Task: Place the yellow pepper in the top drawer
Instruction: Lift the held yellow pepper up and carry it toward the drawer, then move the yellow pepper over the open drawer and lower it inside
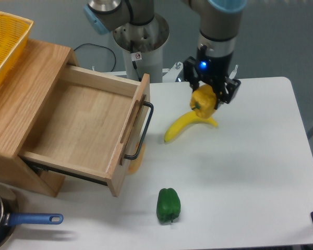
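Note:
The yellow pepper (203,102) hangs in the air above the right end of the banana (185,125), with my gripper (205,100) shut on it from above. The top drawer (78,126) is pulled open at the left, its plywood bottom bare and its black bar handle (141,131) facing the table's middle. The pepper is still well to the right of the drawer's front panel.
A green pepper (168,205) lies near the front edge of the white table (250,177). A yellow mesh basket (5,39) sits on top of the wooden cabinet. A pan with a blue handle (34,219) is at the front left. The arm's base column (141,49) stands behind the drawer.

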